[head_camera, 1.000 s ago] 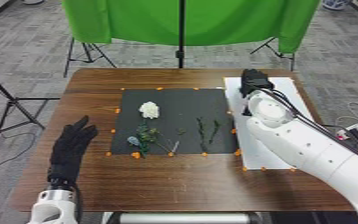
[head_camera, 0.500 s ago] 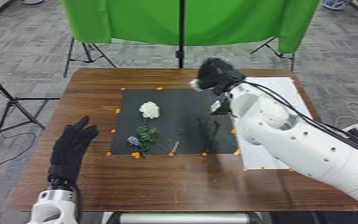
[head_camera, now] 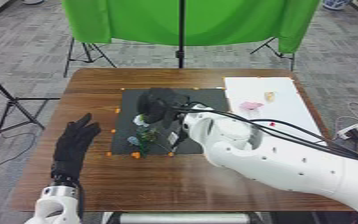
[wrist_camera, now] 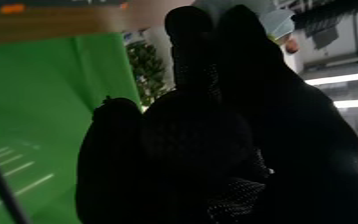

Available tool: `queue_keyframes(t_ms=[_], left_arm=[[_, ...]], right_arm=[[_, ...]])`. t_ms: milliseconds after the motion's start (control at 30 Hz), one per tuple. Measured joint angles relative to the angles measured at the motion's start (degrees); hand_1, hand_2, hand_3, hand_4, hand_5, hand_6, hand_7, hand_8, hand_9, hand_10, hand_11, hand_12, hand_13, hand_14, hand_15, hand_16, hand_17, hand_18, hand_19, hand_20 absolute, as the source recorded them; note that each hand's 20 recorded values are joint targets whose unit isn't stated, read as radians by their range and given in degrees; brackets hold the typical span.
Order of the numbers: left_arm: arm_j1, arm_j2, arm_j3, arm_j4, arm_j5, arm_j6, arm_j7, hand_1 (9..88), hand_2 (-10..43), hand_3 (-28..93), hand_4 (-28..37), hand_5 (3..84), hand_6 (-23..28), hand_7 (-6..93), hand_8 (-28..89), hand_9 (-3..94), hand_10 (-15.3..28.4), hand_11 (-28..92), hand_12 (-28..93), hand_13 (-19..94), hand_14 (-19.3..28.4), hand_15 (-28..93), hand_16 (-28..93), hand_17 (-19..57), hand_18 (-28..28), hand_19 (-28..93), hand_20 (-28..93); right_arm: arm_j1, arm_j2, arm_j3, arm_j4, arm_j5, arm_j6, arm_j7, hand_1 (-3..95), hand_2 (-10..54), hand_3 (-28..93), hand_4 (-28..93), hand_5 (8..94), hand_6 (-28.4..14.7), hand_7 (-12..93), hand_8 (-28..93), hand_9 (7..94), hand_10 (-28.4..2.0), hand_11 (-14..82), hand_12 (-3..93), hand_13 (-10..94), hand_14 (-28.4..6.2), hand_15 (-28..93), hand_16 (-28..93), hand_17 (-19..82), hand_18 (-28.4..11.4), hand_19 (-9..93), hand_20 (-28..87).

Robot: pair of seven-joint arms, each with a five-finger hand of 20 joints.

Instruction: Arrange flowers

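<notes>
Our right hand (head_camera: 160,102) has swung left over the black mat (head_camera: 212,97), its fingers pinched on a pale flower (wrist_camera: 278,22). Green stems (head_camera: 147,135) lie on the mat. Right of it, a pink flower (head_camera: 251,105) waits, so we're likely partway. Left of it, our left hand (head_camera: 72,142) has fingers apart.

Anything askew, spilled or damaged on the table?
Nothing stands out: the pink flower and a small yellowish piece lie on the white sheet, no spill or damage visible. The right hand hides part of the dark mat.
</notes>
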Motion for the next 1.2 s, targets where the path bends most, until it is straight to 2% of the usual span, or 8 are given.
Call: queue_keyframes(t_ms=[300, 800, 933, 1067, 1200], left_arm=[[0.7, -0.02, -0.09, -0.17, -0.02, -0.18, 0.19, 18.0, 5.4, 63, -28.3, 40.2, 3.8, 7.9, -4, 41.3, 12.7, 15, 16, 29, 16.3, 18, 4, -0.2, 13.2, 6, 19], [0.9, 0.01, -0.17, -0.3, -0.02, -0.49, 0.31, 18.0, 5.0, 63, -28.3, 40.1, 3.7, 7.9, -4, 41.2, 12.7, 15, 16, 29, 16.3, 18, 4, -0.3, 13.3, 6, 19], [0.9, 0.01, -0.18, -0.3, -0.01, -0.56, 0.31, 18.1, 4.9, 64, -28.3, 40.0, 3.7, 7.9, -4, 41.1, 12.6, 15, 16, 29, 16.3, 18, 4, -0.2, 13.2, 6, 19], [0.9, 0.01, -0.18, -0.3, -0.01, -0.7, 0.3, 18.3, 4.8, 64, -28.3, 40.0, 3.7, 7.8, -4, 41.1, 12.7, 15, 16, 29, 16.2, 18, 4, -0.3, 13.3, 6, 19], [1.0, 0.0, -0.22, -0.32, 0.01, -0.88, 0.29, 18.3, 4.6, 64, -28.3, 39.9, 3.7, 7.9, -4, 41.0, 12.6, 15, 16, 29, 16.3, 18, 4, -0.3, 13.3, 6, 19]], right_arm=[[0.0, -2.7, -2.3, 3.5, -2.7, -4.2, 1.2, 62.2, -9.5, 55, -16, 78.3, 0.1, 19, 9, 89.8, -9.1, 7.0, 36.8, 94, -1.2, 59, 33, 70, -8.5, 93, 56], [-0.6, -3.1, -2.7, 7.0, -4.8, -6.4, 3.2, 58.6, -9.5, 53, -15, 72.7, 1.0, 16, 7, 85.7, -9.8, 7.9, 35.5, 93, -1.5, 58, 34, 69, -8.6, 93, 55], [-1.0, -3.0, -1.8, 6.9, -4.8, -8.0, 3.2, 55.6, -9.5, 56, -16, 68.9, 0.9, 15, 5, 84.0, -9.9, 10.5, 33.4, 92, -1.5, 58, 34, 69, -8.4, 93, 55], [-1.3, -2.7, -1.0, 6.7, -4.7, -8.9, 3.1, 53.5, -9.5, 57, -16, 64.3, 1.5, 15, -7, 82.3, -10.1, 12.3, 31.6, 92, -1.6, 58, 34, 69, -8.1, 93, 54], [-1.7, -2.2, 0.2, 6.0, -4.4, -9.7, 3.0, 50.9, -9.5, 59, -17, 60.4, 1.5, 14, -9, 80.8, -10.7, 15.2, 29.1, 93, -1.6, 57, 34, 69, -8.0, 93, 53]])
